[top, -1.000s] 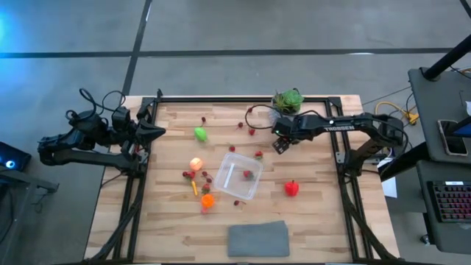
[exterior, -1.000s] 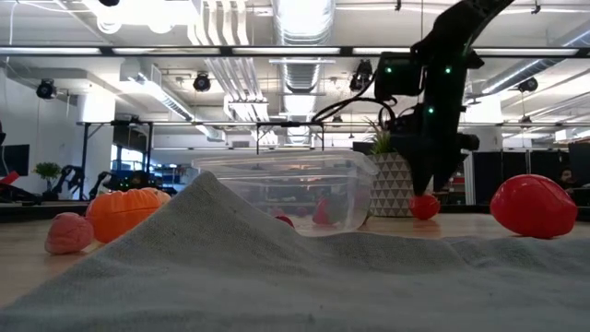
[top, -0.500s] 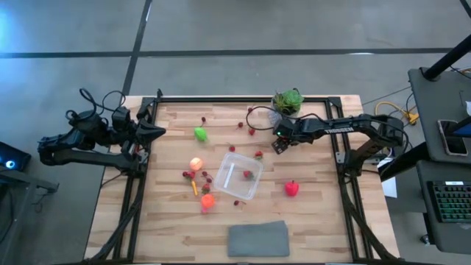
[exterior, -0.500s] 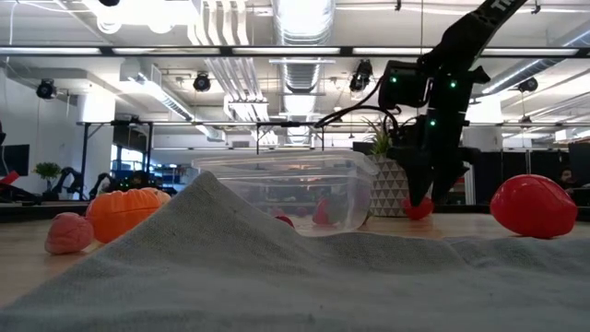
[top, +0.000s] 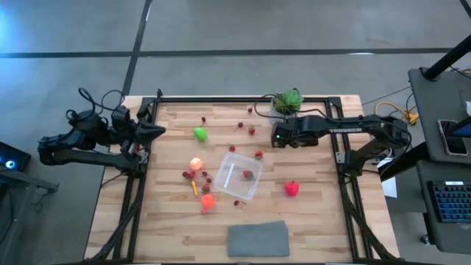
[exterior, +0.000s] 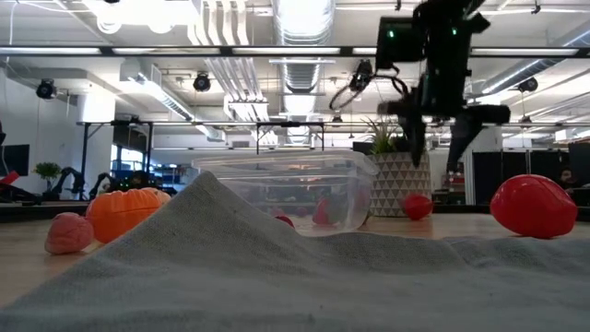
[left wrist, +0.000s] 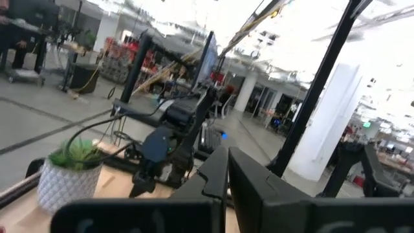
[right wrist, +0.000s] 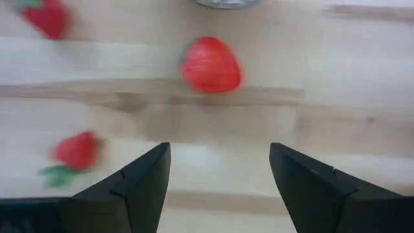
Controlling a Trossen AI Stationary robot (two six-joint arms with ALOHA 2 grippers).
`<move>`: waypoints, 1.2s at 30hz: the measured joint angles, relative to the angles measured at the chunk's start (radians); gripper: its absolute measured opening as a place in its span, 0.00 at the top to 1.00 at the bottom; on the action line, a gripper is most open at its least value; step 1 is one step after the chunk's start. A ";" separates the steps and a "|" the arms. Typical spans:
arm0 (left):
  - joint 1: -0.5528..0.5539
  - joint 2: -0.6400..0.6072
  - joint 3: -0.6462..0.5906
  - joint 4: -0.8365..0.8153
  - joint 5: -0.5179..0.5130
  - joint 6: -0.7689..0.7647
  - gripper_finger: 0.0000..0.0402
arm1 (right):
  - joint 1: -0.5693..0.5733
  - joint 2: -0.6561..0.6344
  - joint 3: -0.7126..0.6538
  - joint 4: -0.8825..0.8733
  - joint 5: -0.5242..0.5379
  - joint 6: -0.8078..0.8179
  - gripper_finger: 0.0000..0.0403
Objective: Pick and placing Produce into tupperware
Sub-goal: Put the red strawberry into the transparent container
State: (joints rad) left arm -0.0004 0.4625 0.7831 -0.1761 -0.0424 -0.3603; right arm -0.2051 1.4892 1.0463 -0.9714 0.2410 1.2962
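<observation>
My right gripper [right wrist: 218,184] hangs over the far side of the wooden table [top: 316,213], fingers spread wide and empty, a toy strawberry [right wrist: 210,65] lying straight ahead of the gap between them; the clear tupperware [top: 240,175] sits nearer the table's middle, toward the front edge from the gripper; my left gripper [top: 156,131], clamped shut on nothing, waits at the left edge, well apart from both
</observation>
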 joint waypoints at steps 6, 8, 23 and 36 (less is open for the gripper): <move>0.000 -0.001 0.000 0.035 0.000 0.008 1.00 | 0.021 0.000 0.090 0.002 0.090 0.024 0.36; 0.000 -0.001 0.001 0.044 0.000 0.008 1.00 | 0.019 0.001 0.094 -0.005 0.141 0.039 0.36; 0.000 0.002 0.000 0.037 0.000 0.002 1.00 | 0.322 0.002 -0.104 0.014 0.576 0.073 0.36; 0.000 0.000 -0.001 0.042 0.000 0.000 1.00 | 0.259 -0.015 -0.197 0.008 0.170 0.596 0.36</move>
State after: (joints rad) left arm -0.0006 0.4629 0.7818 -0.1345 -0.0422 -0.3601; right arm 0.0538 1.4742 0.8493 -0.9638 0.4110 1.8923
